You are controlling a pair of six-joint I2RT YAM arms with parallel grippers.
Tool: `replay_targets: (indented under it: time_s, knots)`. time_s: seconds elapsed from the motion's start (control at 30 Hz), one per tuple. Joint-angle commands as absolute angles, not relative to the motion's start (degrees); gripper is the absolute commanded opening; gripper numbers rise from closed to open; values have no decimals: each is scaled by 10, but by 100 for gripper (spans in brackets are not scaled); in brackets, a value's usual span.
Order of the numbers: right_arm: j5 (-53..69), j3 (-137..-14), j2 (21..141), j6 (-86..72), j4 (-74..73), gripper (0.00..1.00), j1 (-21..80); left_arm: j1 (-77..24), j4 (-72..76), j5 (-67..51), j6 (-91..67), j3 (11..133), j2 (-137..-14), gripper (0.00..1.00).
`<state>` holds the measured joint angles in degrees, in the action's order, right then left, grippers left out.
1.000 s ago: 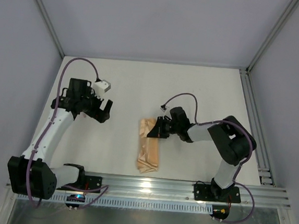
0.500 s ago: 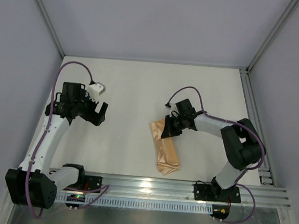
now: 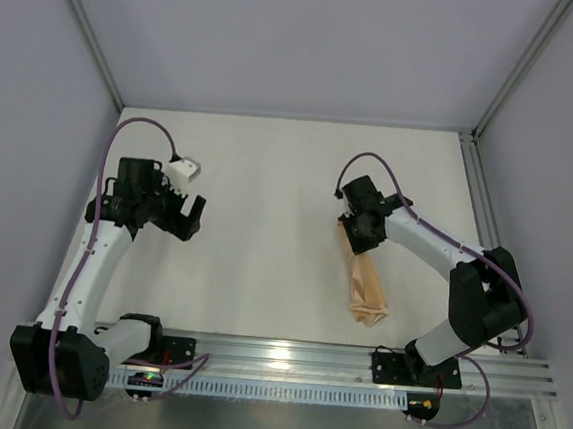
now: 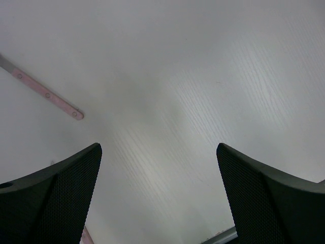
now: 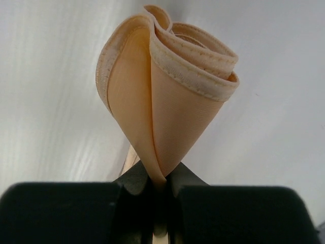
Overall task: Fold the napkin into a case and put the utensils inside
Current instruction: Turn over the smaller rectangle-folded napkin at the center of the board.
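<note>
napkin (image 5: 167, 101) pinched at its folded end by the right hand (image 5: 160, 185); left hand (image 4: 157, 152) spread wide

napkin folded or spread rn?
Folded. Top view shows the napkin as a narrow strip; right wrist view shows stacked hemmed layers pinched in the right tool.

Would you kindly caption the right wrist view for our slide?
Folded peach napkin pinched in the shut right gripper, hemmed layers fanning open above.

Desk (image 3: 271, 163): white, faint wood grain. Aluminium rail (image 3: 284, 353) along near edge; second rail (image 3: 484, 227) along right edge. Grey wall panels (image 3: 302, 35) enclose the far, left and right sides.
</note>
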<state>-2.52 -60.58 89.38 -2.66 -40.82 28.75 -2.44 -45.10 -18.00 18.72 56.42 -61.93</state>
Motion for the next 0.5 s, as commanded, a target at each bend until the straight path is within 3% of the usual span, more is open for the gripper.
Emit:
replay_targets:
  time_s: [0.0,0.2,0.47]
  knots:
    - [-177,-628,889,-9,-488,3,287,-18,-444,-178,195,565,-607,97]
    - [-320,-653,952,-64,-524,3,358,-13,-441,-176,195,570,-605,97]
    - [-425,-802,1138,-177,-582,3,560,-5,-445,-172,198,569,-591,97]
